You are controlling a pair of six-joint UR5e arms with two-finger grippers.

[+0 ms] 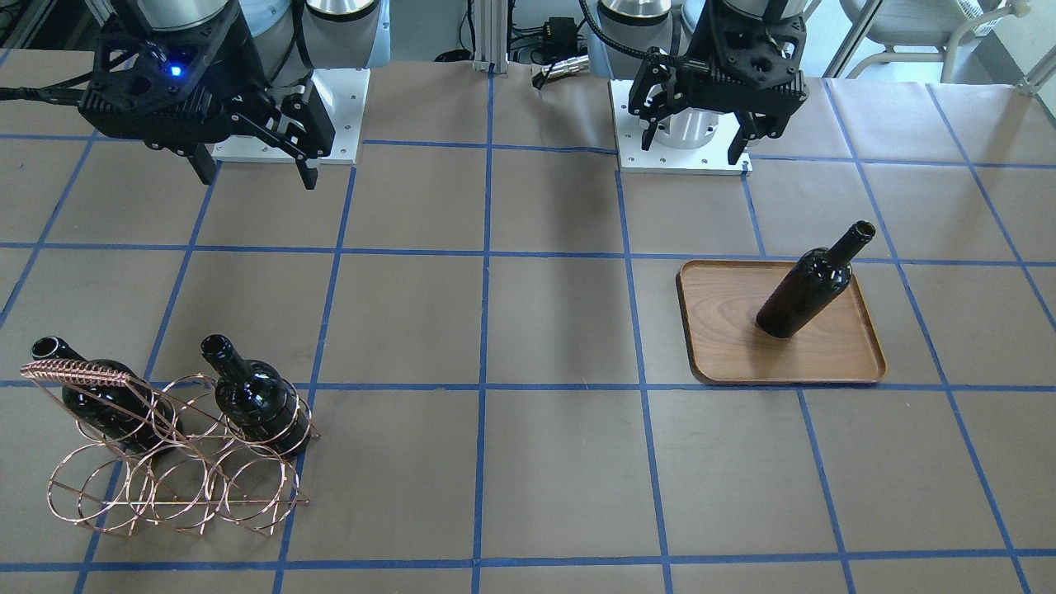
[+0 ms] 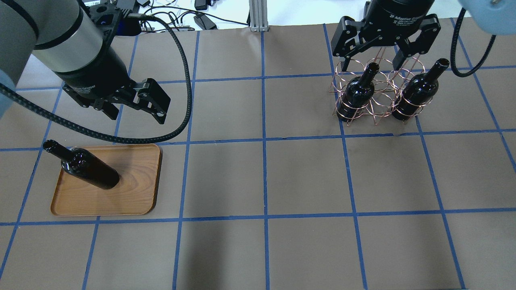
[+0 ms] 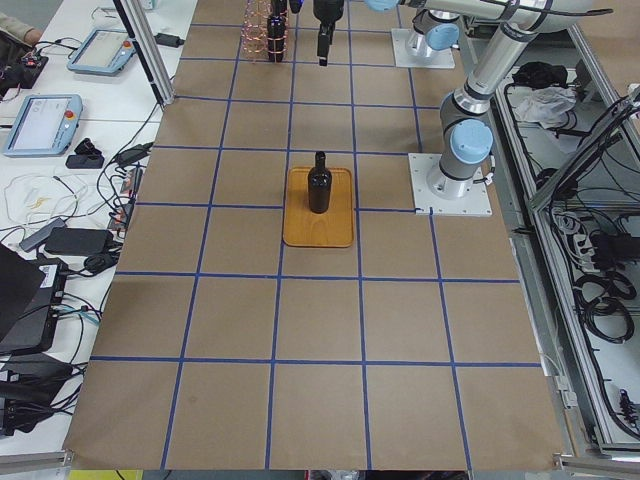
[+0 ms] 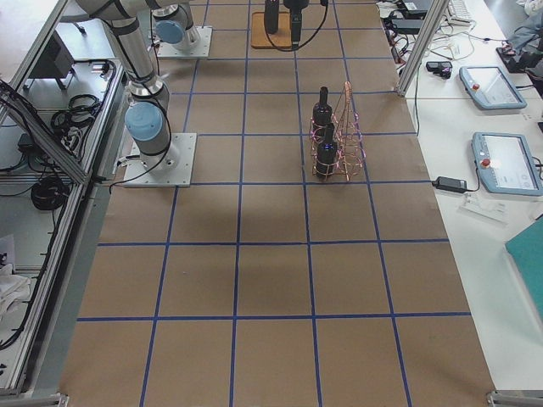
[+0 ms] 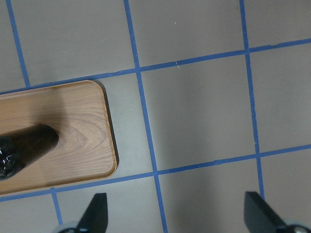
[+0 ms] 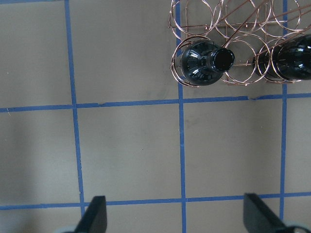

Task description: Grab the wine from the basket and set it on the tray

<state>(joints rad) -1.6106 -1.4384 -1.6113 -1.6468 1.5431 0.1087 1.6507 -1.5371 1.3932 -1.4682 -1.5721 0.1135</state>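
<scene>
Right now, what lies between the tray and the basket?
Nothing: between tray and basket, the overhead view shows only bare, blue-gridded table.

Glossy glass wine (image 2: 89,169) — wood-grain tray (image 2: 133,189)

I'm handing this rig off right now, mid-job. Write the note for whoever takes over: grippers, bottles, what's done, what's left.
Left gripper: open, empty, raised beside the tray.
Right gripper: open, empty, raised clear of the basket.
One bottle stands upright on the tray, untouched by either arm.
The other two bottles sit in the basket's rings, necks up.
Done: one bottle is on the tray and released.
Left: if the others are wanted too, both have yet to be lifted out.
</scene>
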